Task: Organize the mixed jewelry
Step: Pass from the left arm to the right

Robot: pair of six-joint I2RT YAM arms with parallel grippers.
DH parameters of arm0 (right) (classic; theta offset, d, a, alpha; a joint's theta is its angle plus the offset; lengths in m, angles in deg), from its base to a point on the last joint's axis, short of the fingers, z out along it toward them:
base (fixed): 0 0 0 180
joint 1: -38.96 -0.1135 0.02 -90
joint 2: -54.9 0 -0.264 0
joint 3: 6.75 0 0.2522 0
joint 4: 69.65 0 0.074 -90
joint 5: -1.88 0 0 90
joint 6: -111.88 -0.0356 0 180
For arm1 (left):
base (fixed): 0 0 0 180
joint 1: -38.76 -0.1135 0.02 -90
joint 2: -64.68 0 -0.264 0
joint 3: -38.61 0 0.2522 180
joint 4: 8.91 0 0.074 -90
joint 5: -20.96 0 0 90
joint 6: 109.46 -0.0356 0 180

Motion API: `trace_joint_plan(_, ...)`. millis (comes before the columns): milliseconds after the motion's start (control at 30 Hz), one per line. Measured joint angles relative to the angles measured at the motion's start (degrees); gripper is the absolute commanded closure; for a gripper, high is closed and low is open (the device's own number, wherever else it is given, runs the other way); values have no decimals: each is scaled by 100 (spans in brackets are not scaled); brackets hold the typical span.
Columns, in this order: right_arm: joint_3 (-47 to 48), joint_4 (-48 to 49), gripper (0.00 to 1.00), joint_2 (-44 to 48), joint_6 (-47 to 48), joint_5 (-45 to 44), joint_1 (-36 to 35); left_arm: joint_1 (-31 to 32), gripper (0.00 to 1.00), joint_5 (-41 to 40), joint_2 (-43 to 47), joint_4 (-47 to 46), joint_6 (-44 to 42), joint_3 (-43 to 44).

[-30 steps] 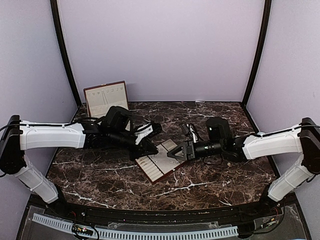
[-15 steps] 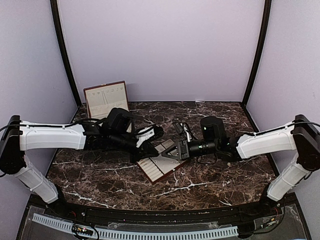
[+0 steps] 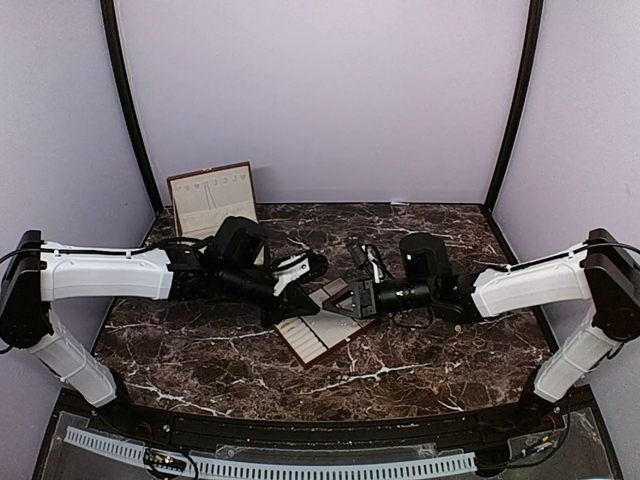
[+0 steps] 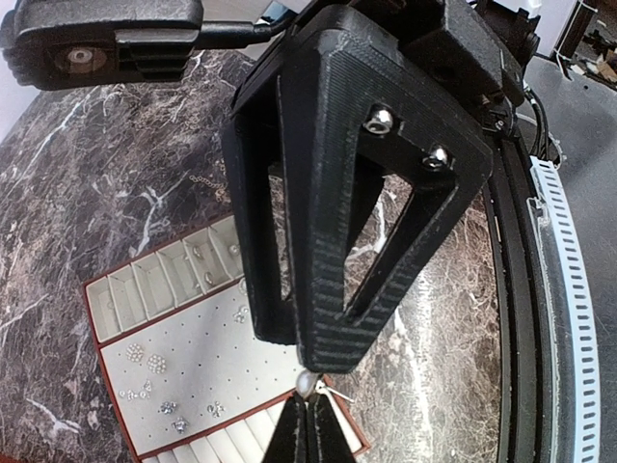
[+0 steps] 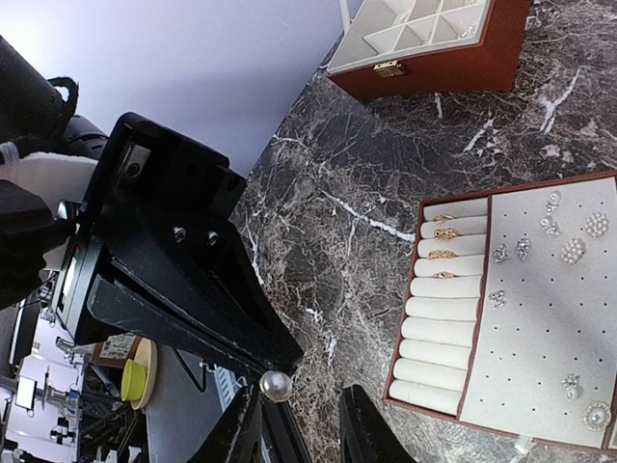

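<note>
My left gripper (image 4: pixel 309 413) is shut on a pearl stud earring (image 4: pixel 307 386). It holds the stud well above the cream slotted tray (image 4: pixel 193 333). My right gripper (image 5: pixel 308 415) is open and tip to tip with the left one. The pearl (image 5: pixel 276 386) is between its open fingertips, near its left finger. From above, both grippers (image 3: pixel 300 295) (image 3: pixel 338 303) meet over the tray (image 3: pixel 318 338). Gold rings (image 5: pixel 442 237) and sparkly studs (image 5: pixel 573 250) of the mixed jewelry sit in the tray.
The reddish-brown box (image 3: pixel 211 199) stands open at the back left, its cream compartments visible (image 5: pixel 415 29). A thin chain (image 4: pixel 206 183) lies on the dark marble beyond the tray. The table's front rail (image 4: pixel 554 289) runs close by on the right.
My right gripper has slid left until its tips meet the left gripper over the tray, and its jaws have narrowed. The left gripper stays shut on the stud, almost unmoved.
</note>
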Motion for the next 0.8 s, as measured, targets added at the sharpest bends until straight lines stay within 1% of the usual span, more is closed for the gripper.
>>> trace_joint_plan(133, 0, 7, 68, -2, 2, -52, 0, 11, 100, 66, -61, -7, 74, 0)
trace_joint_plan(500, 42, 236, 69, -286, -133, 28, 0, 11, 100, 59, -155, -13, 203, 0)
trace_joint_plan(800, 48, 396, 76, -404, -289, 240, -22, 13, 100, 42, -214, -15, 232, 0)
